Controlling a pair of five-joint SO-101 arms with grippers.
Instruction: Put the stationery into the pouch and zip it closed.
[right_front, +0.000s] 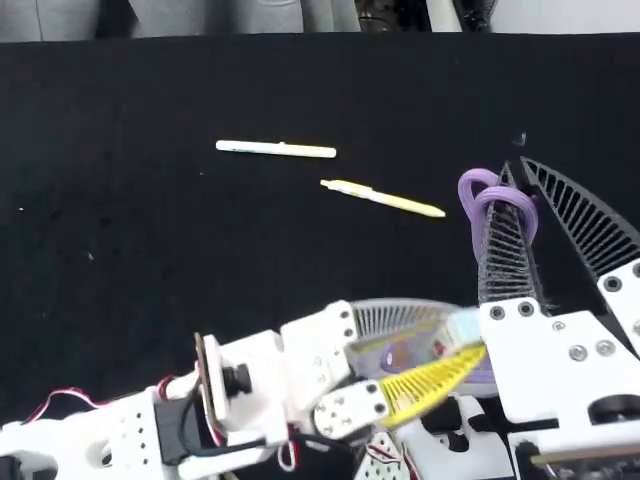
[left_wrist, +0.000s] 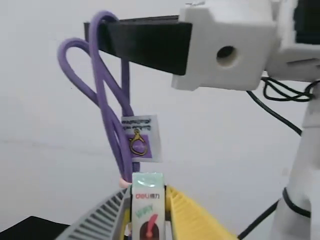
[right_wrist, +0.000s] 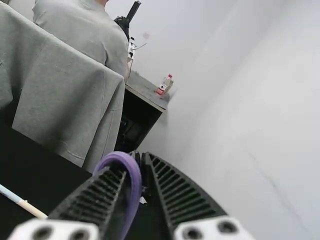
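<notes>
Table (right_front: 150, 250): plain black.

Left gripper (right_front: 468, 340): one finger yellow, one grey, both ribbed. Arm housings white.

Block (left_wrist: 146, 192) between those fingers: white and green label, red mark.

Right gripper (right_front: 515, 168): black, ribbed.

Cord (right_front: 497, 200) over its finger: purple. Clasp (left_wrist: 137, 145) on it gold. Tag (left_wrist: 150, 127) white, purple print.

Pouch (right_front: 405, 352) at the left gripper's fingers: lilac, small red-orange print.

Beyond the fingertips: near pen (right_front: 383, 198) yellow. Far pen (right_front: 276, 149) white with a pale yellow stretch.
</notes>
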